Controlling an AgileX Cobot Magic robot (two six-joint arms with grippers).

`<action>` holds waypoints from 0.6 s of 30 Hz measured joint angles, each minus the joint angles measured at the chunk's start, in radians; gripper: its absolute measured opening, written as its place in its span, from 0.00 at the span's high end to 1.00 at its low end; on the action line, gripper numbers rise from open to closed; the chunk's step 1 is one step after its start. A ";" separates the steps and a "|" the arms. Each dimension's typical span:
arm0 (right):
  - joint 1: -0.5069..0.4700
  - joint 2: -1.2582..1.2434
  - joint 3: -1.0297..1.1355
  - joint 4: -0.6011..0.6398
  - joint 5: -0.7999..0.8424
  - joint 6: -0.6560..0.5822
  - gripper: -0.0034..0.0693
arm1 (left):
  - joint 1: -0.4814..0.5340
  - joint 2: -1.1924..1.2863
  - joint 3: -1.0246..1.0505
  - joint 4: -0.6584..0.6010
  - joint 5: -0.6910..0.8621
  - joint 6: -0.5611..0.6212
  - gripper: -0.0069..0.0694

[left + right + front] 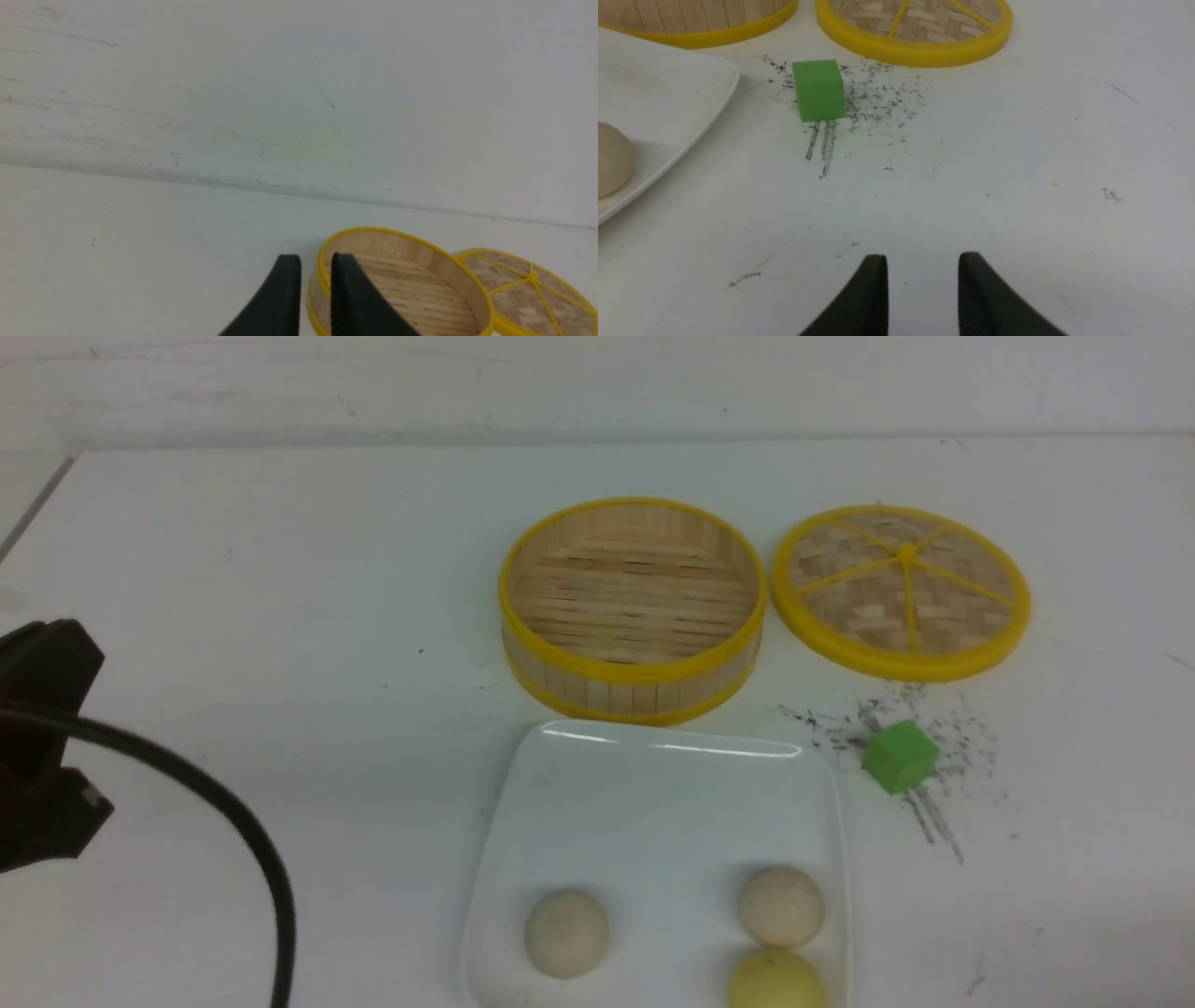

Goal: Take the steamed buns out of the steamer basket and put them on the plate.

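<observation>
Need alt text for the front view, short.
A white square plate near the camera holds three steamed buns: two cream ones and a yellow one at the bottom edge. Behind it sits an empty bamboo steamer basket, its woven lid lying flat to the right, with a green cube on the white table.

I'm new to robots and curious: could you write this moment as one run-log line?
steamer basket: empty | steamed buns: three on plate | left gripper: empty, narrow gap | right gripper: empty, open
</observation>
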 joint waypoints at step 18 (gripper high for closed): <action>0.000 0.000 0.000 -0.001 0.000 0.000 0.62 | 0.000 0.000 0.000 0.587 0.045 -0.526 0.74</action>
